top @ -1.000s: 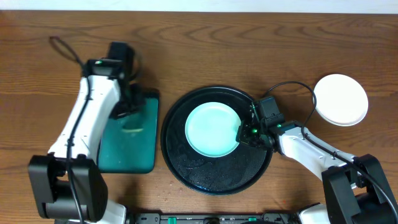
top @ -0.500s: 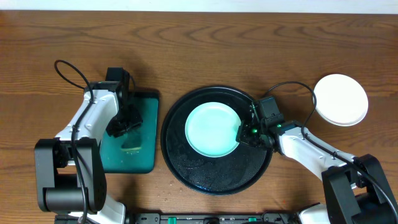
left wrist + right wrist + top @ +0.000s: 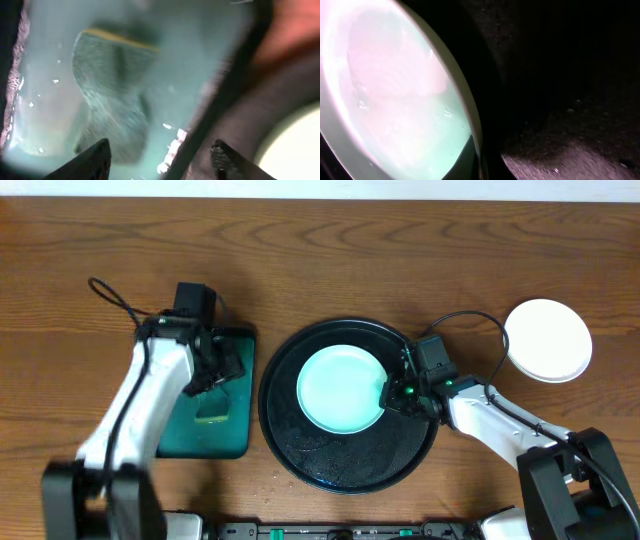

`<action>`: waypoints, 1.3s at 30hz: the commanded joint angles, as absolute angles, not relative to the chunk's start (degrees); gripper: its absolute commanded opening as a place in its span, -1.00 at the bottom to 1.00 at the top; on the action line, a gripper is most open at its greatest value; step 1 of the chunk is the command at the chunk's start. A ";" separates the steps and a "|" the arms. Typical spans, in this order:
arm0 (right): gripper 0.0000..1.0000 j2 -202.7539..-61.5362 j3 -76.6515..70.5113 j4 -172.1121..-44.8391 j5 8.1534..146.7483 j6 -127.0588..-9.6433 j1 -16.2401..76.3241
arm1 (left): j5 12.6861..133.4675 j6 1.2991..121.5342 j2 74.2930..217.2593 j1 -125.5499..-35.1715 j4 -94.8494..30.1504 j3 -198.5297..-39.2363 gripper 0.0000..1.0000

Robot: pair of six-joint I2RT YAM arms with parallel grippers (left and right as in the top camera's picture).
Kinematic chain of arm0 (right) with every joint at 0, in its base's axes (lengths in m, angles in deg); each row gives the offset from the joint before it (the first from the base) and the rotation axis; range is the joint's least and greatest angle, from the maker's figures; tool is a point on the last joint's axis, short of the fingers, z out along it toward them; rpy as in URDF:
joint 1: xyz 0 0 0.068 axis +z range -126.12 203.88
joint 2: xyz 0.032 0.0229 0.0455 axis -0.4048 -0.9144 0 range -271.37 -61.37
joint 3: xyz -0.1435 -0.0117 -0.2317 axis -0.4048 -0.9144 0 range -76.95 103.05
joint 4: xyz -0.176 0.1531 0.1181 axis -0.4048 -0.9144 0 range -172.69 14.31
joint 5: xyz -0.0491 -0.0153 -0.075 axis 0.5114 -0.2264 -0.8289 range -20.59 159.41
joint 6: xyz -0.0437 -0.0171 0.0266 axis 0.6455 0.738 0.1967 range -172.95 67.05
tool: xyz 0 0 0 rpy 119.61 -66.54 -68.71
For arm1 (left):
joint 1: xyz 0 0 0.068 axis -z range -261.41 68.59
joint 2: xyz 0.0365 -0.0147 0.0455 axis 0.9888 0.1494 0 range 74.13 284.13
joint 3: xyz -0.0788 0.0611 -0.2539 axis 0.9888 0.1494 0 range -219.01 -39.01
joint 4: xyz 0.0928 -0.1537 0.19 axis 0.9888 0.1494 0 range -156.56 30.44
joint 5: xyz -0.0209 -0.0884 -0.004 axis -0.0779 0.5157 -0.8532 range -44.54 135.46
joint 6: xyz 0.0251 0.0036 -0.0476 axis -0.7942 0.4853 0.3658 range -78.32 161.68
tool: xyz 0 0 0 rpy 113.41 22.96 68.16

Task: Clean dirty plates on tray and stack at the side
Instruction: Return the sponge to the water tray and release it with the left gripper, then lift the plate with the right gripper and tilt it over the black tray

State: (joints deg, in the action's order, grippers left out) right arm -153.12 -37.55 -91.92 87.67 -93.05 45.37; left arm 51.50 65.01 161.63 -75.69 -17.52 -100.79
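A pale green plate (image 3: 335,385) lies on the round black tray (image 3: 340,465). My right gripper (image 3: 388,395) is shut on the plate's right rim. In the right wrist view the plate (image 3: 395,90) fills the left, its rim pinched at my right gripper (image 3: 481,162) over the black tray (image 3: 560,75). My left gripper (image 3: 218,375) hangs open over the green basin (image 3: 200,438). The sponge (image 3: 212,407) lies loose in it, just below. The left wrist view shows the sponge (image 3: 110,100) in shallow water, beyond my left gripper (image 3: 160,162), with nothing between the fingers.
A white plate (image 3: 547,340) sits on the wooden table at the far right. The green basin stands close to the left of the black tray. A black cable (image 3: 112,295) loops behind the left arm.
My left gripper has opened and let go of the sponge, which now lies in the green basin. The left arm has shifted slightly right. The right arm has stayed still.
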 commanded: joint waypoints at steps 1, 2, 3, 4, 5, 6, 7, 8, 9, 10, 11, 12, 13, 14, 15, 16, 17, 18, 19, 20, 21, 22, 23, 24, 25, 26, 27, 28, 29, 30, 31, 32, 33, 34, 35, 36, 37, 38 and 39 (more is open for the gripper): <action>-0.97 -155.17 -39.52 -91.26 88.96 -90.08 45.83 | 52.12 64.23 153.15 -72.31 -17.10 -101.27 0.53; -0.97 -154.71 -39.28 -91.24 89.02 -89.49 45.83 | 52.12 64.23 151.16 -71.24 -16.93 -101.27 0.60; -0.97 -154.06 -38.99 -91.31 89.00 -88.63 45.83 | 52.12 64.25 149.28 -70.16 -16.73 -101.27 0.60; -0.97 -153.36 -38.77 -91.31 89.02 -87.80 45.83 | 52.12 64.25 147.69 -69.16 -16.56 -101.27 0.61; -0.97 -152.53 -38.53 -91.31 89.00 -87.02 45.83 | 52.12 64.23 146.27 -68.15 -16.49 -101.27 0.61; -0.97 -151.59 -38.29 -91.33 88.96 -86.43 45.83 | 52.12 64.23 145.07 -67.21 -16.32 -101.27 0.61; -0.98 -150.58 -38.07 -91.35 88.85 -86.10 45.81 | 52.12 64.23 144.10 -66.43 -16.27 -101.27 0.61; -0.97 -149.60 -37.81 -91.35 88.76 -86.08 45.70 | 52.12 64.23 143.43 -65.77 -16.21 -101.27 0.61; -0.98 -148.40 -37.46 -91.48 88.65 -86.10 45.55 | 52.12 64.23 142.92 -65.12 -16.08 -101.27 0.62; -0.98 -147.43 -37.18 -91.61 88.17 -86.10 45.44 | 52.12 64.25 142.77 -64.70 -15.88 -101.27 0.62; -0.97 -146.45 -36.83 -91.94 87.56 -86.08 45.42 | 52.14 64.25 142.77 -64.39 -15.75 -101.27 0.62; -0.97 -145.51 -36.50 -92.44 87.04 -85.77 45.35 | 52.14 64.27 142.86 -64.15 -15.51 -101.27 0.62; -0.97 -144.61 -36.15 -92.97 86.75 -85.12 45.27 | 52.12 64.27 142.99 -63.94 -15.22 -101.27 0.62; -0.97 -143.61 -35.74 -93.75 86.20 -84.07 45.18 | 52.14 64.29 143.12 -63.83 -15.01 -101.24 0.63; -0.97 -142.80 -35.36 -94.59 85.70 -82.80 45.16 | 52.14 64.27 143.21 -63.80 -14.98 -101.24 0.63; -0.98 -142.01 -35.01 -95.33 85.72 -80.88 45.13 | 52.14 64.27 143.32 -63.80 -14.98 -101.24 0.63; -0.97 -141.29 -34.66 -96.18 85.70 -79.17 45.13 | 52.14 64.27 143.38 -63.80 -15.03 -101.24 0.63; -0.97 -140.59 -34.31 -97.06 85.66 -77.86 45.13 | 52.12 64.27 143.47 -63.80 -15.05 -101.24 0.63; -0.97 -139.81 -33.88 -98.26 84.87 -77.51 45.13 | 52.12 64.27 143.47 -63.80 -15.05 -101.24 0.63; -0.98 -139.15 -33.46 -99.48 83.78 -77.51 45.13 | 52.12 64.27 143.47 -63.80 -15.05 -101.24 0.63; -0.97 -138.52 -32.94 -100.97 82.45 -77.53 45.13 | 52.09 64.25 143.47 -63.80 -15.05 -101.24 0.63; -0.98 -137.97 -32.26 -102.72 80.70 -77.62 45.13 | 52.09 64.23 143.47 -63.80 -15.05 -101.24 0.63; -0.98 -137.53 -31.41 -104.99 78.69 -78.36 45.11 | 52.09 64.25 143.47 -63.80 -15.05 -101.24 0.64; -0.98 -137.27 -30.34 -107.63 76.54 -79.39 45.07 | 52.09 64.23 143.47 -63.80 -15.03 -101.24 0.63; -0.98 -137.16 -29.13 -110.52 74.62 -80.37 45.07 | 52.09 64.23 143.47 -63.80 -15.03 -101.24 0.63; -0.97 -137.14 -27.56 -114.30 72.48 -81.53 45.07 | 52.09 64.23 143.47 -63.80 -15.03 -101.24 0.64; -0.97 -137.16 -26.18 -117.73 71.01 -82.60 45.07 | 52.09 64.23 143.47 -63.80 -15.03 -101.24 0.63; -0.98 -137.16 -24.81 -121.27 69.99 -83.59 45.02 | 52.09 64.23 143.47 -63.80 -15.03 -101.24 0.64; -0.98 -137.16 -23.45 -124.73 69.57 -84.35 44.89 | 52.09 64.23 143.47 -63.80 -15.01 -101.24 0.64; -0.97 -137.18 -22.16 -127.90 69.70 -84.81 44.70 | 52.09 64.23 143.47 -63.80 -15.01 -101.24 0.64; -0.97 -137.18 -20.89 -131.26 69.92 -85.49 44.46 | 52.09 64.23 143.47 -63.80 -15.01 -101.24 0.64; -0.98 -137.18 -19.87 -134.17 70.12 -85.99 44.33 | 52.09 64.23 143.47 -63.80 -15.03 -101.24 0.64; -0.97 -137.18 -18.99 -136.86 70.66 -86.01 44.19 | 52.09 64.23 143.47 -63.80 -15.03 -101.24 0.64; -0.98 -137.18 -18.23 -139.57 71.87 -85.88 44.04 | 52.09 64.23 143.47 -63.80 -15.03 -101.24 0.64; -0.97 -137.18 -17.94 -141.18 72.87 -85.57 44.00 | 52.09 64.23 143.47 -63.80 -15.01 -101.24 0.64; -0.98 -137.18 -17.90 -142.50 74.45 -84.68 44.00 | 52.09 64.23 143.47 -63.80 -14.98 -101.24 0.64; -0.97 -137.29 -17.92 -143.76 76.54 -82.80 44.00 | 52.09 64.23 143.47 -63.80 -14.94 -101.24 0.64; -0.98 -137.60 -17.92 -144.55 78.18 -81.40 44.00 | 52.09 64.23 143.47 -63.80 -14.81 -101.24 0.64; -0.98 -138.01 -17.92 -144.92 80.72 -79.43 44.02 | 52.09 64.23 143.47 -63.80 -14.77 -101.24 0.64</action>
State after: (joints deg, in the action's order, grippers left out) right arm -138.08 -18.84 -144.18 74.55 -83.19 44.39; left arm 52.01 64.75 143.14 -64.02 -15.16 -100.79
